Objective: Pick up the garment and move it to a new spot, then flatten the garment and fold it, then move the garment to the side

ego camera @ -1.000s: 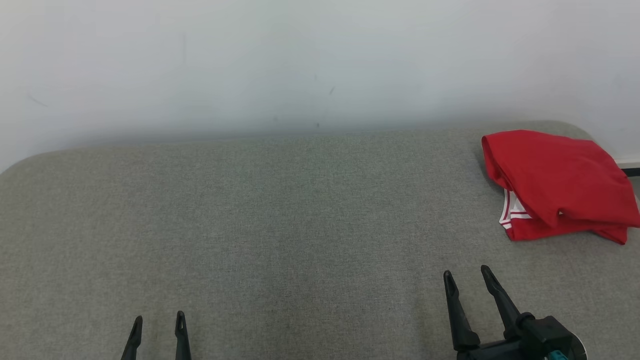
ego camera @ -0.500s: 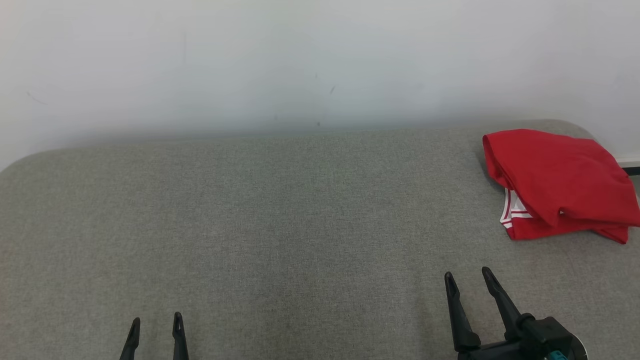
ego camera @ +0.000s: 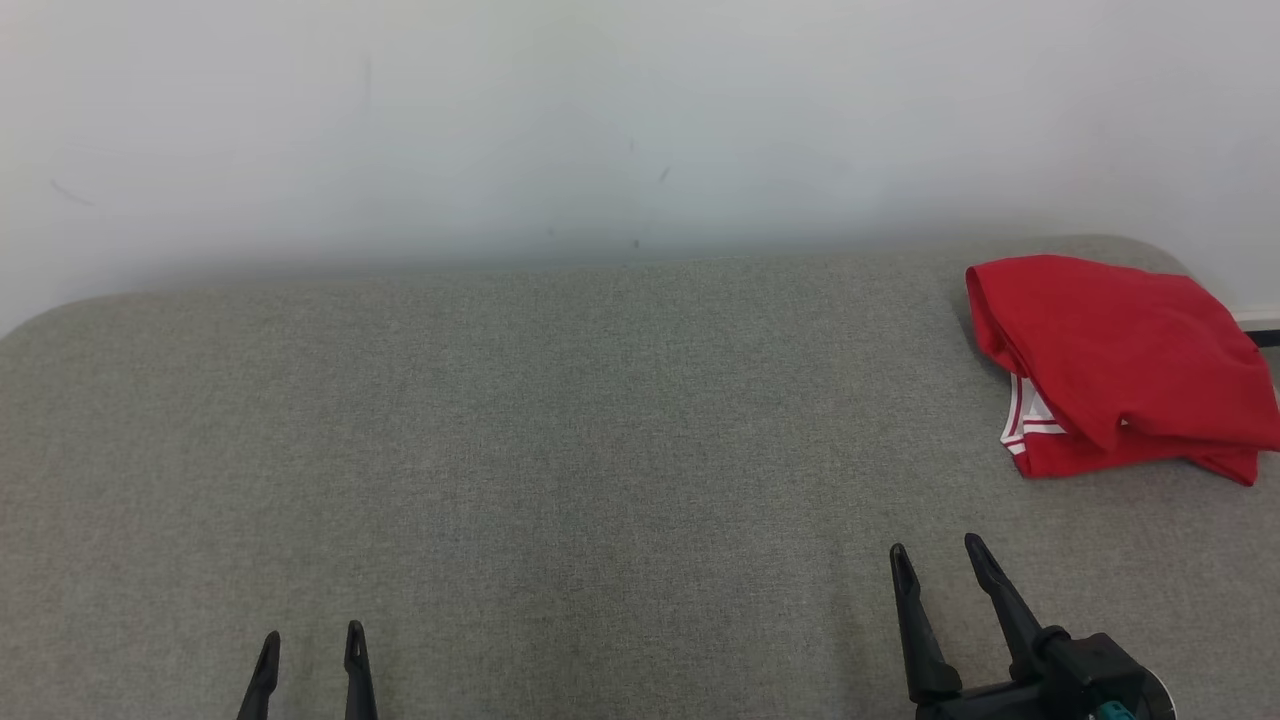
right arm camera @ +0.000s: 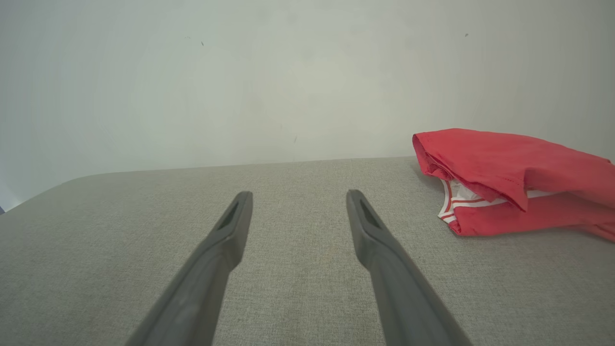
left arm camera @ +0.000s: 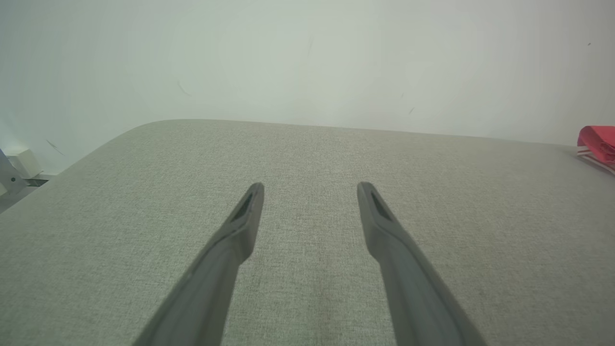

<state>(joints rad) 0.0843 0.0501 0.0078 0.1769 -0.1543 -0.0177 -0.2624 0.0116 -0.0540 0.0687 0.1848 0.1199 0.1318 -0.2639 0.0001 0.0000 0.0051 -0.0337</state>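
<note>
The garment (ego camera: 1120, 365) is red with a white-striped trim and lies folded in a compact stack at the far right of the grey padded surface (ego camera: 560, 430). It also appears in the right wrist view as the garment (right arm camera: 514, 180), and a sliver of the garment (left arm camera: 598, 142) sits at the right edge of the left wrist view. My right gripper (ego camera: 935, 555) stands open above the surface, nearer than the garment and left of it, apart from it. At the lower left my left gripper (ego camera: 310, 645) is open too, with nothing between its fingers.
A pale wall (ego camera: 600, 130) rises right behind the surface's far edge. The surface has rounded corners at far left and far right. In the left wrist view a pale box (left arm camera: 21, 163) and a grey bracket (left arm camera: 9, 175) sit beyond the left edge.
Both grippers have stayed open and nearly still. The picture has shifted slightly upward, a small camera move. The garment has not moved.
</note>
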